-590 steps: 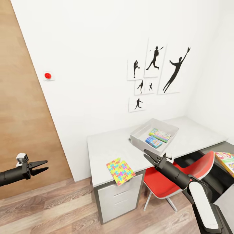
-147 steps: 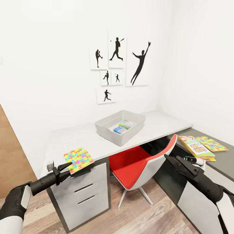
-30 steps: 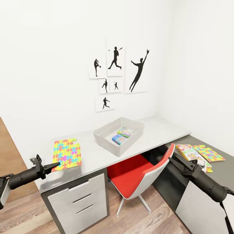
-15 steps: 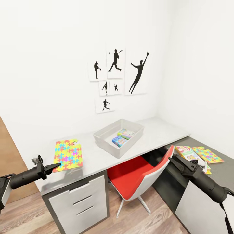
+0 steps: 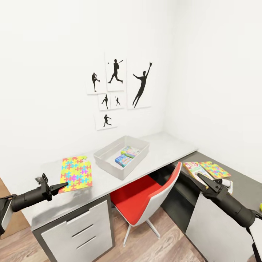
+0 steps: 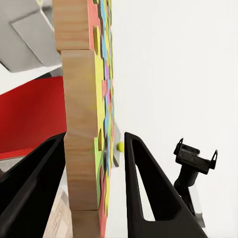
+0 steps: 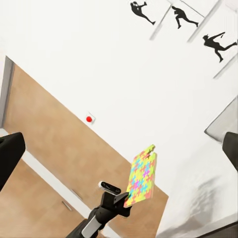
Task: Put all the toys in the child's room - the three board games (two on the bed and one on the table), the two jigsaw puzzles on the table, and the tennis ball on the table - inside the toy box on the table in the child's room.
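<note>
Over the desk's near left end: the left gripper (image 5: 65, 185) pinched a corner of one jigsaw puzzle (image 5: 75, 173), its jaws pressed onto the piece from both sides.
Left wrist close-up: the jigsaw puzzle (image 6: 84, 124) stood edge-on between the two black fingers (image 6: 144, 188), its wood-coloured back to one finger and its coloured face to the other.
From the right wrist camera: the same jigsaw puzzle (image 7: 142, 176) showed at the tip of the left gripper (image 7: 128, 200), seen against the white wall, with a red dot on a small white plate (image 7: 89, 118) further along that wall.
Toy box: the light-grey toy box (image 5: 109, 162) sat on the pale table (image 5: 167, 147), just right of the held puzzle in the head view, below the black player posters (image 5: 118, 85).
Inside the box: a small blue board game (image 5: 120, 160) and a multicolour board game (image 5: 130, 151) lay side by side on its floor.
Right gripper: the right gripper (image 5: 200, 178) hung over the edge of the lower dark cabinet section (image 5: 243, 183); whether its jaws were spread or pressed together could not be told.
Cabinet top: a green-white-red board game (image 5: 194, 169) lay flat just beyond the right gripper, with the second jigsaw puzzle (image 5: 215, 169) touching its far side.
Far right edge: a speck of yellow-green (image 5: 260, 207) showed on the cabinet, too small to tell what it was.
Under the desk: a red chair (image 5: 145, 198) sat tucked between the drawer unit (image 5: 78, 233) and the cabinet, on a wood-plank floor (image 5: 145, 243).
</note>
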### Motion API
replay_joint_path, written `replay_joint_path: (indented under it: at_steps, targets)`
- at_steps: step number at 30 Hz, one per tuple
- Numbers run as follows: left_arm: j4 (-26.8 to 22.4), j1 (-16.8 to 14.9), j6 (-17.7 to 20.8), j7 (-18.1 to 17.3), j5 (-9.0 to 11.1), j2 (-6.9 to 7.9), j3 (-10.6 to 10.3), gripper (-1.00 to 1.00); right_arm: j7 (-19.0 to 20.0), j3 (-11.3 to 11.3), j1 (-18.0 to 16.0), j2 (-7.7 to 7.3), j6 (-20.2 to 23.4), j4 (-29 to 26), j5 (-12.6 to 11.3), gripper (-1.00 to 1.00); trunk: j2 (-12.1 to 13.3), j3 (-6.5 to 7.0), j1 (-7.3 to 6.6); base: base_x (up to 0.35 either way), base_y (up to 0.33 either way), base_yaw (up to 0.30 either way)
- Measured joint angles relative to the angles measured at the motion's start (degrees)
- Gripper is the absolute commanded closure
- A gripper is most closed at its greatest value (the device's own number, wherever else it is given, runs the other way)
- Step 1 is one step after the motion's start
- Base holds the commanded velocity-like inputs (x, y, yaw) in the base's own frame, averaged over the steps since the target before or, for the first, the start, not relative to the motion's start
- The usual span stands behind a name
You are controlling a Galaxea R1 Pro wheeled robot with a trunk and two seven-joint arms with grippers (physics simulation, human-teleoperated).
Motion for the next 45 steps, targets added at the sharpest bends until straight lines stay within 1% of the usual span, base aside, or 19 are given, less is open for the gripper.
replay_joint_path:
  at_steps: [3,17,20,29,34,38,45]
  targets:
    - [0.0,0.0,0.0,0.0,0.0,-0.01,0.0,1.00,0.0,0.0,0.0,-0.19,0.0,0.0,0.0,-1.00,0.0,0.15,0.00,0.000,0.000,-0.255]
    - [-0.1,0.0,-0.1,0.0,0.0,0.16,0.0,1.00,0.0,0.0,0.0,-0.16,0.0,0.0,0.1,-1.00,5.6,3.44,-3.07,0.000,0.000,-0.253]
    - [-0.1,0.0,0.0,0.0,0.1,0.81,0.0,1.00,0.0,0.0,0.0,-0.03,-0.1,0.0,0.2,-1.00,6.8,4.15,-3.73,0.000,0.000,-0.251]
    - [0.0,0.0,0.0,0.0,0.0,1.31,0.0,1.00,0.0,0.1,0.0,0.14,-0.1,0.0,0.2,-1.00,10.4,6.23,-5.71,0.000,0.000,-0.235]
    - [0.0,0.0,0.0,0.0,0.0,1.53,0.0,1.00,0.0,0.1,0.0,0.20,-0.4,0.0,0.3,-1.00,12.4,7.21,-6.81,0.000,0.000,-0.105]
    - [0.0,0.0,0.0,0.0,0.1,1.64,0.0,1.00,0.0,0.2,0.0,0.23,-1.6,0.0,0.3,-1.00,14.0,7.93,-7.69,0.000,0.000,-0.015]
    - [0.0,0.0,0.0,0.0,0.1,1.69,0.0,1.00,0.0,0.2,0.0,0.16,-1.9,-0.1,0.3,-1.00,16.9,9.20,-9.23,0.000,0.000,-0.003]
